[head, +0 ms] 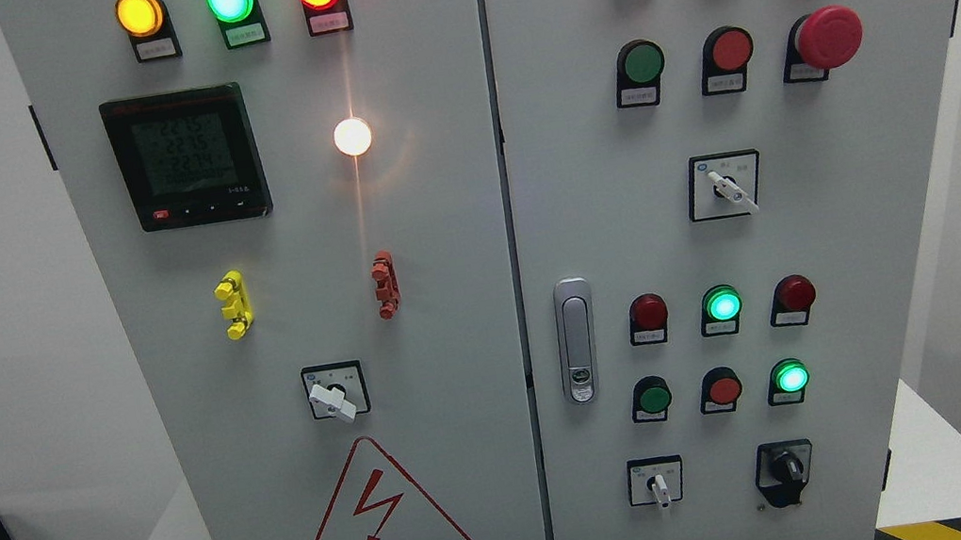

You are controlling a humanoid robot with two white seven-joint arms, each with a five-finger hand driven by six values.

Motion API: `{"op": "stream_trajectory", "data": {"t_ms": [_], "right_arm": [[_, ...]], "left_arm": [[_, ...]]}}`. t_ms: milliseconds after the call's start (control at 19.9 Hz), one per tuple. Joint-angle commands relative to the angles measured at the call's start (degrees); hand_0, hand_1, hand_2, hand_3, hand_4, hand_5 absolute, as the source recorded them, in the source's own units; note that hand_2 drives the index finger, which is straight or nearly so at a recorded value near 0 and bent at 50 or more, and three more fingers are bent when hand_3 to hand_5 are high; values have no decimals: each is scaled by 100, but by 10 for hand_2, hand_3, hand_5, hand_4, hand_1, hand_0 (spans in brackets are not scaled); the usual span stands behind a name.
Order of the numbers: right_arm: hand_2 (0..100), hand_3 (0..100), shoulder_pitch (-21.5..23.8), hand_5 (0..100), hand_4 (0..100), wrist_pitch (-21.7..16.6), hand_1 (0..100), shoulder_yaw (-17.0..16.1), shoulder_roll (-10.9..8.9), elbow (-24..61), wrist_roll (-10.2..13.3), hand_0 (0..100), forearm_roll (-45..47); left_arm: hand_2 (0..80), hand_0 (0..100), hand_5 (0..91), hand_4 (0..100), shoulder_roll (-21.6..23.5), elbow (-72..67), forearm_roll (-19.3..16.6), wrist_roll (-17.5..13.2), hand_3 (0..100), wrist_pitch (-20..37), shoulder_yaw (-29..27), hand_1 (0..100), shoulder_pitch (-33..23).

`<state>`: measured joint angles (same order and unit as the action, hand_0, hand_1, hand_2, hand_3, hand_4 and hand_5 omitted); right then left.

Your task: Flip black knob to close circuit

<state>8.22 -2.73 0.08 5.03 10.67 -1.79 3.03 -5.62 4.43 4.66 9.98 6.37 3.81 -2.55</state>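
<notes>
Head view, cabinet: a grey two-door control cabinet (442, 266) fills the frame, its doors meeting at a central seam.
Head view, task's thing: the black knob (786, 467) sits at the lower right of the right door, on a black base, its grip pointing roughly upward.
Head view, neighbours: a white-handled selector (657, 484) is well to the knob's left on the same row; a green lit indicator (790, 378) glows just above it; a second white selector (730, 187) sits higher on that door.
Head view, left door: a digital meter (185, 157), a warning triangle (384, 518) and a row of lit lamps show here, none part of the job.
Head view, latch: a silver door latch (578, 339) stands beside the seam.
Hands: neither the left nor the right hand shows, so whether the fingers are spread or curled cannot be told.
Step in hand: judging by the untouched knob and absent arms, the reach has not yet begun.
Next move: likely a hand must rise to the lower right of the panel, pinch the knob's narrow grip and twist it, keeping clear of the indicator above.
</notes>
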Motion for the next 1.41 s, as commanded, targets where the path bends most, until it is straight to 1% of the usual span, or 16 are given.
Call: {"op": "stream_trajectory", "data": {"t_ms": [0,100,502,803,854,954,1004,1105,1255,1356], "right_arm": [[0,0,-31,0,0,-61,0,1,6,-451,12,0,-4],[0,0,-31,0,0,-122,0,9,6,-451,12,0,-4],[0,0,-22,0,0,-131,0,1,15,-451,-23,0,-4],[0,0,-22,0,0,-140,0,9,59,-443,-67,0,-13],[0,0,-14,0,0,-184,0,18,59,-425,-110,0,-21],[0,0,-13,0,0,-202,0,44,120,-399,-347,0,-65],[0,0,-13,0,0,-202,0,45,121,-390,-435,0,-100],[0,0,-13,0,0,-202,0,53,121,-268,-480,0,-144],[0,0,-22,0,0,-202,0,53,138,-30,-480,0,-670],[0,0,-22,0,0,-202,0,71,138,85,-392,0,-1178]], "left_arm": [[0,120,0,0,0,-3,0,4,0,5,6,556,0],[0,120,0,0,0,5,0,4,0,5,6,556,0],[0,120,0,0,0,-3,0,4,0,5,-3,556,0],[0,120,0,0,0,-3,0,4,0,5,-3,556,0],[0,120,0,0,0,-3,0,4,0,5,-3,556,0],[0,120,0,0,0,5,0,4,0,5,-3,556,0],[0,120,0,0,0,5,0,4,0,5,-3,556,0],[0,120,0,0,0,5,0,4,0,5,6,556,0],[0,120,0,0,0,-3,0,4,0,5,-3,556,0],[0,120,0,0,0,-3,0,4,0,5,-3,556,0]]}}
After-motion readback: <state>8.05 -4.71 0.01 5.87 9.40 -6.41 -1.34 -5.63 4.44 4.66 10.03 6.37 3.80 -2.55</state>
